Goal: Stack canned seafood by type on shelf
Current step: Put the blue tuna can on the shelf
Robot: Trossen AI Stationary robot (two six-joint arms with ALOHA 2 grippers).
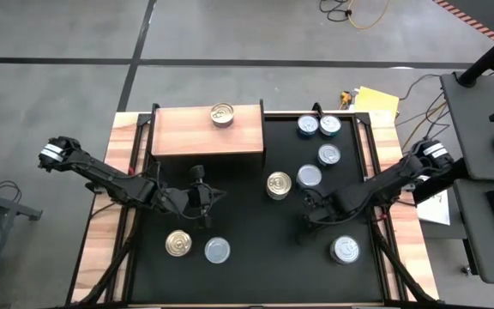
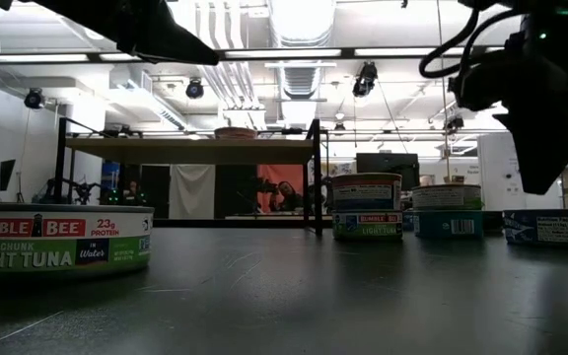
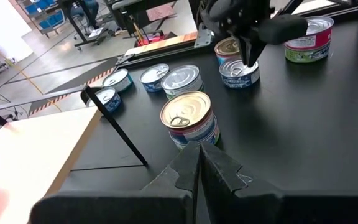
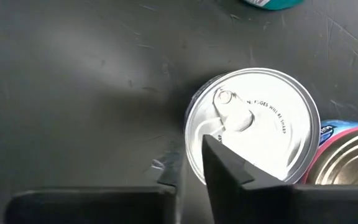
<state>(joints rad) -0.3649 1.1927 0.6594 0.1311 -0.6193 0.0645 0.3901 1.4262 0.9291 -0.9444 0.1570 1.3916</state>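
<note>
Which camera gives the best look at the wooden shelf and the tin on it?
The high view: the whole shelf shows from above, one gold-topped tin on it. The low view shows it only edge-on and distant; the left wrist view catches one corner; the right wrist view misses it.

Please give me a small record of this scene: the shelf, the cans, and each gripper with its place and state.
shelf: on the table's far left part, flat top
on shelf: one gold-top can
other cans: all on the black table
left gripper: shut, empty, above the table near a gold-top, blue-label can
right gripper: fingers close together, over the edge of a silver-top can
</note>
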